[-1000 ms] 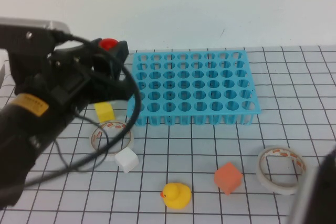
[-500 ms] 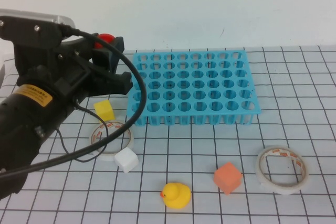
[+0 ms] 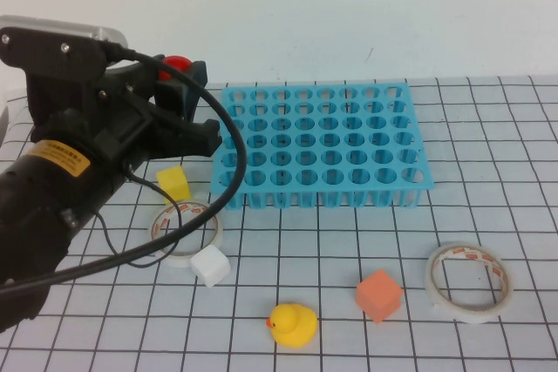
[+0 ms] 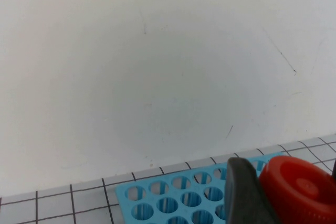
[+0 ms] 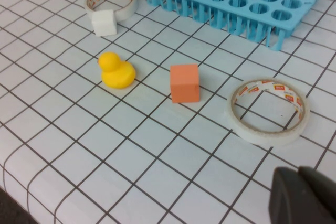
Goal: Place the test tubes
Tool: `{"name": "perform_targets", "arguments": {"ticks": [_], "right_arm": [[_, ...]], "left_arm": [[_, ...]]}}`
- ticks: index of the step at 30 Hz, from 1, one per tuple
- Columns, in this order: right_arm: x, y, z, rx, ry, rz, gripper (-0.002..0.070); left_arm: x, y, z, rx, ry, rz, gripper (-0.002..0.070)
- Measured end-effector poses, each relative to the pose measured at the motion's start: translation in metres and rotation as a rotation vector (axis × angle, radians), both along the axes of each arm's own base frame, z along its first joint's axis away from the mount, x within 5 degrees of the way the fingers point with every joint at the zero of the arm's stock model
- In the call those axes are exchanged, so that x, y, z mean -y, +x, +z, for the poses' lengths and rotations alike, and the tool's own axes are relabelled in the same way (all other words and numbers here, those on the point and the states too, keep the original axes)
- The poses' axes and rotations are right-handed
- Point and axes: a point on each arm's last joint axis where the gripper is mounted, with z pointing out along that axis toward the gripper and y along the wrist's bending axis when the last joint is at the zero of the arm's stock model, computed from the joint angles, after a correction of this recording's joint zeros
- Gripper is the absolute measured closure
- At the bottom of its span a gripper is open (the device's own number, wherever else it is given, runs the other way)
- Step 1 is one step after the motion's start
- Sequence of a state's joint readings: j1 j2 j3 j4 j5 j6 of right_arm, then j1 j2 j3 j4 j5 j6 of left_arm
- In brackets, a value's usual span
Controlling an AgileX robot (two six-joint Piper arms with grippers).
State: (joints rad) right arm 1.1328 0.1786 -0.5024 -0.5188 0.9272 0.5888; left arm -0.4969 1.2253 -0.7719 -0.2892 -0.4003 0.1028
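My left gripper (image 3: 180, 84) hovers just left of the blue test tube rack (image 3: 323, 141), near its far left corner. It is shut on a test tube whose red cap (image 3: 178, 64) shows above the fingers. The tube's body is hidden by the gripper. In the left wrist view the red cap (image 4: 300, 192) sits tight against a dark finger (image 4: 242, 192), with the rack's holes (image 4: 173, 203) below. All the rack holes in view look empty. My right gripper (image 5: 300, 176) is shut and holds nothing, low over the table near the front right, outside the high view.
Left of the rack lie a yellow cube (image 3: 173, 184), a tape roll (image 3: 185, 229) and a white cube (image 3: 210, 265). In front are a yellow duck (image 3: 293, 325), an orange cube (image 3: 378, 294) and a second tape roll (image 3: 468, 280).
The left arm rose and drew back a little with the tube, then held still. The right arm left the high view's lower right corner.
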Motion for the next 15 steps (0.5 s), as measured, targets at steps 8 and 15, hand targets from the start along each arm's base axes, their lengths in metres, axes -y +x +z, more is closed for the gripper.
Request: {"name": "perform_targets", "arguments": {"ticks": [8,15], "right_arm": [[-0.0001,0.0,-0.0003,0.0,-0.001,0.0,0.0675],[-0.0001,0.0,-0.0003,0.0,-0.001,0.0,0.0676]], "left_arm": [[-0.0002,0.0005,0.001,0.014,-0.006,0.005,0.0396],[0.0018,0.0053,-0.0039,0.037,0.059,0.01,0.0396]]}}
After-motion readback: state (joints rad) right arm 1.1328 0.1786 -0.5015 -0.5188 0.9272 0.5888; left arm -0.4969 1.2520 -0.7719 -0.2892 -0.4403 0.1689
